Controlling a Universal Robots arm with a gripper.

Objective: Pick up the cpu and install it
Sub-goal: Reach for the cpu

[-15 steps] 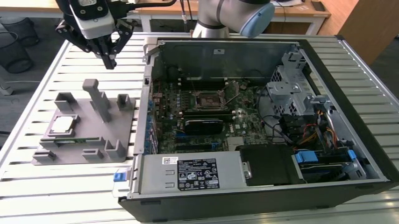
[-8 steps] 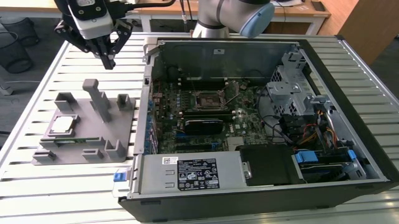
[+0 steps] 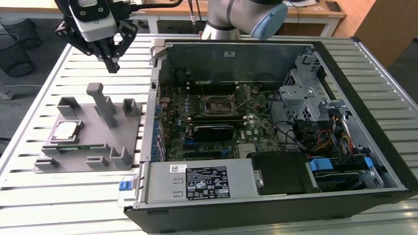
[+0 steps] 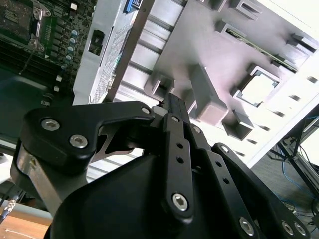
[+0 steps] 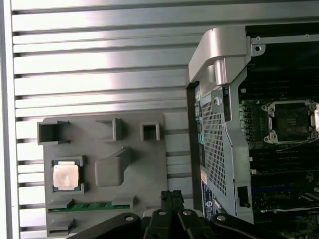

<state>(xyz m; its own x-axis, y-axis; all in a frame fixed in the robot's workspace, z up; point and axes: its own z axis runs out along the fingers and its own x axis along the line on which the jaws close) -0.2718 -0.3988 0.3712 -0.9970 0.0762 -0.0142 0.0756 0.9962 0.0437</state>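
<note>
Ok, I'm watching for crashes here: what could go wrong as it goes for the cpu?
The cpu lies low in the fixture, beside tall posts; the gripper could clip one. It is flat, so a grip may slip. The socket sits deep inside the case, whose wall could snag.

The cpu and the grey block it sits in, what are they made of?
The cpu has a top that looks like metal: it is silvery-white with a dull sheen that catches the light. The grey block looks like plastic: it is an even, matte grey with chunky moulded shapes, though painted metal cannot be ruled out.
</note>
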